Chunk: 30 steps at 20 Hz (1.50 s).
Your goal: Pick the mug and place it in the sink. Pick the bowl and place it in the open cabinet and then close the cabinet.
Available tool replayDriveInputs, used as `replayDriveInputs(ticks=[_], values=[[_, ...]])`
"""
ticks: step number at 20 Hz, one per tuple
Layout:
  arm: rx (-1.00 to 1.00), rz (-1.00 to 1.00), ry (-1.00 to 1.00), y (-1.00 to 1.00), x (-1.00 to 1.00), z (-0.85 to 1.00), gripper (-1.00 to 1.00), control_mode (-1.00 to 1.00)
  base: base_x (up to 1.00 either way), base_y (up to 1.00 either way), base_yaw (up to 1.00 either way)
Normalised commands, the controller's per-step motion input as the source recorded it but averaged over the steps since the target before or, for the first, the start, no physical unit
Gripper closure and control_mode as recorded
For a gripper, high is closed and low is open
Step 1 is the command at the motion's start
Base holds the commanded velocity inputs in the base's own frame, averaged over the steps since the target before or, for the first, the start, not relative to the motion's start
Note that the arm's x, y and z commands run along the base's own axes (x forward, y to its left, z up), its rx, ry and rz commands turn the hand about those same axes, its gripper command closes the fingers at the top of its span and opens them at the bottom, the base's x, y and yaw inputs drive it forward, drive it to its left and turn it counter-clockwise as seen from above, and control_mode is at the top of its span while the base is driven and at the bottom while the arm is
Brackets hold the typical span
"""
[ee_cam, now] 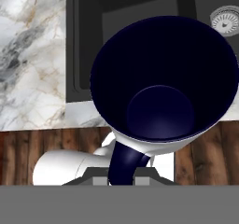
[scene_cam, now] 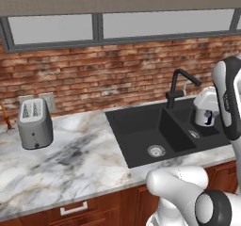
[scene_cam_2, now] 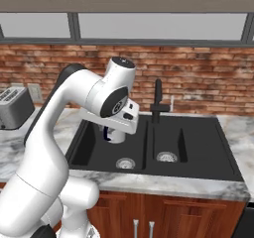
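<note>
Clearly the gripper (ee_cam: 122, 175) is clenched on the mug (ee_cam: 163, 83) by its dark handle, which runs down between the fingers at six o'clock in the hand view, so the dark interior gapes straight at the camera. In the right base view the mug (scene_cam_2: 115, 134) hangs under the hand above the sink (scene_cam_2: 198, 133), over its left basin, apparently carried mouth-up for a level release. Marble counter (scene_cam: 61, 168) lies at nine o'clock of the sink (scene_cam: 141, 126), where a toaster (scene_cam: 34, 124) stands well apart. By my judgement, lowering and letting go come next.

Beside the sink (scene_cam_2: 208, 148), the arm (scene_cam_2: 44, 152) is glossy white with rounded, bulbous links and dark grey-black joint bands.
</note>
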Motion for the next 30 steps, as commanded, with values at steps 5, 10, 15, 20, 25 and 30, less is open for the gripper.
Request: replayDriveInputs(ticks=[5,10,15,20,25,30], values=[[0.0,0.0,0.0,0.0,0.0,0.0,1.0,1.0,0.8,0.0,0.15],[0.0,0.0,0.0,0.0,0.0,0.0,1.0,1.0,0.59,0.22,0.35],[0.0,0.0,0.0,0.0,0.0,0.0,1.0,1.0,0.41,0.05,0.46],[0.0,0.06,-0.01,0.0,0.14,0.0,1.0,-1.0,0.4,0.0,0.3],[-0.04,0.16,-0.01,0.34,0.69,-0.06,1.0,-1.0,0.0,0.0,0.0],[-0.07,0.01,0.02,0.19,0.58,-0.2,1.0,-1.0,0.0,0.0,0.0]])
